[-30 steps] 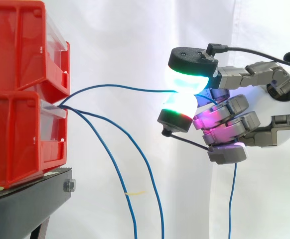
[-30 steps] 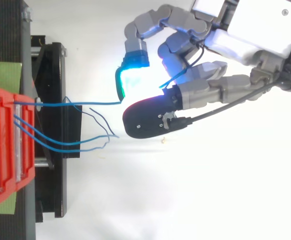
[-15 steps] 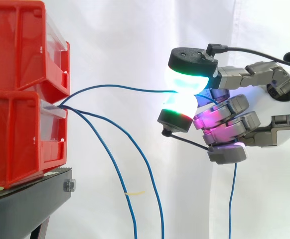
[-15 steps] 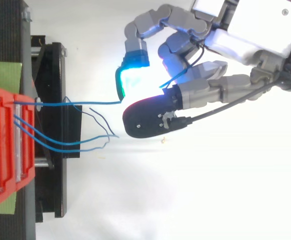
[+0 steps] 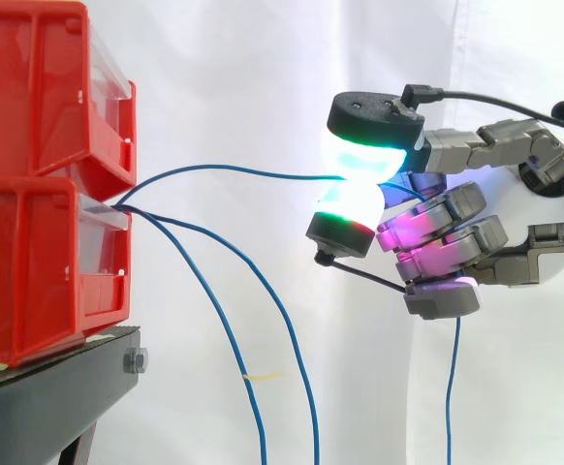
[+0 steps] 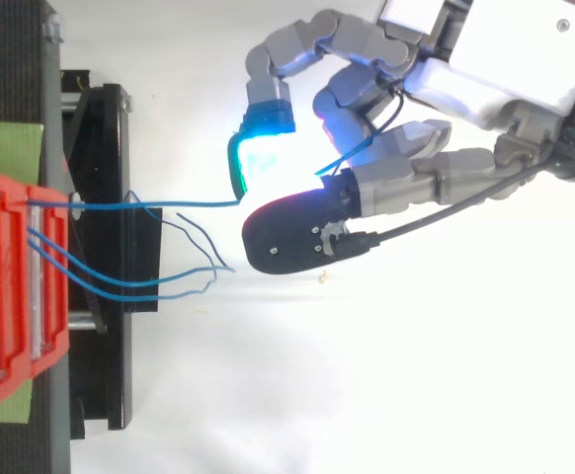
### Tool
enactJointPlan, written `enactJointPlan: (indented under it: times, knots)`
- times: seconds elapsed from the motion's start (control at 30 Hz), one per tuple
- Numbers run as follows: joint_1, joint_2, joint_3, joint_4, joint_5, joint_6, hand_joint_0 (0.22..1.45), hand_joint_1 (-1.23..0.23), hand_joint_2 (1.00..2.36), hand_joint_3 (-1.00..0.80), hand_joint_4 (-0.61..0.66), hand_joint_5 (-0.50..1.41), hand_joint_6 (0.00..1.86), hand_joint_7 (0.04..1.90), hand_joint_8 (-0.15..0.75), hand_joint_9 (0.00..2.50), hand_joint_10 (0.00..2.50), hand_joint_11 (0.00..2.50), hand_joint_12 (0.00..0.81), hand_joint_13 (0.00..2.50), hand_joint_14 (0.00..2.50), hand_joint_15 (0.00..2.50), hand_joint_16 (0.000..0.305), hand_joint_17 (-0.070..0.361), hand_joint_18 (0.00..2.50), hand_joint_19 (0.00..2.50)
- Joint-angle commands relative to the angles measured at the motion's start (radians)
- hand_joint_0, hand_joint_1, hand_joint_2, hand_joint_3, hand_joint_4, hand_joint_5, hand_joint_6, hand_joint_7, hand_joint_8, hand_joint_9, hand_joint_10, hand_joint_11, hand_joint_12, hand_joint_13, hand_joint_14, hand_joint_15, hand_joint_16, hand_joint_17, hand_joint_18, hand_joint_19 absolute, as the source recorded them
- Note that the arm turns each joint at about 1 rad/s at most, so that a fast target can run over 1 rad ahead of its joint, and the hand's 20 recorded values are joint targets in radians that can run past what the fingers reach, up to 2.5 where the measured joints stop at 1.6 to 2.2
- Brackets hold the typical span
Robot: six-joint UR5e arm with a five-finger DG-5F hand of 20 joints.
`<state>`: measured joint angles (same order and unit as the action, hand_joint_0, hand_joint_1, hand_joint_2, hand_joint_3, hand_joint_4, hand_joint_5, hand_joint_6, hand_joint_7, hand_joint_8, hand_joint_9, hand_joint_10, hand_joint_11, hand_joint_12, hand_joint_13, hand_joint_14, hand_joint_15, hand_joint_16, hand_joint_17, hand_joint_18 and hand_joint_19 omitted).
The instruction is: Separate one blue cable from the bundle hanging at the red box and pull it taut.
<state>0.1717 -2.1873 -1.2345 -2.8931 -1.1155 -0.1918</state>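
- Nothing has moved since the earlier frame: the robot hand [image 5: 456,242] and every cable sit exactly where they were, so the pull has stalled or not begun.
- Your robot hand is clamped on one blue cable [image 5: 234,170], which is pinched between two glowing pads [image 5: 358,155], with the remaining fingers curled underneath.
- That cable leaves the front of the red box [image 5: 30,262], which stands at the edge of the black stand [image 5: 49,407]. It arches up and then runs level to the pinch. Its free tail [image 5: 454,387] hangs below the hand.
- It is already separate: the other two cables [image 5: 263,279] droop from the same exit, well clear of the hand.
- The arch looks like slack, so I judge the cable is not yet taut.
- Draw the hand straight away from the box, along the line of the cable, without lifting or dropping it.
- Keep the pinch firm, because a thin, smooth cable will probably slide through the pads if you ease off.
- Go slowly and stop once the arch flattens into a straight line. Pulling further could drag the cable out of the box or shift the box on the stand.
- In the top view, check that the loose pair [image 6: 120,284] stays limp and none of it follows the hand.
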Motion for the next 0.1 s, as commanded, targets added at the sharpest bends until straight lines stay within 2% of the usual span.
enactJointPlan:
  times: [0.0,0.07]
  knots:
    - [-0.001,0.0,0.001,0.0,0.0,0.0,0.66,-0.77,1.02,-0.04,0.15,-0.15,0.93,1.43,0.363,1.02,1.75,1.43,0.352,1.15,1.85,1.38,0.045,0.102,1.21,1.3]
    - [-0.001,0.0,0.0,0.0,-0.001,0.0,0.66,-0.77,1.02,-0.04,0.14,-0.15,0.93,1.42,0.363,1.02,1.76,1.41,0.352,1.16,1.86,1.37,0.045,0.102,1.21,1.29]
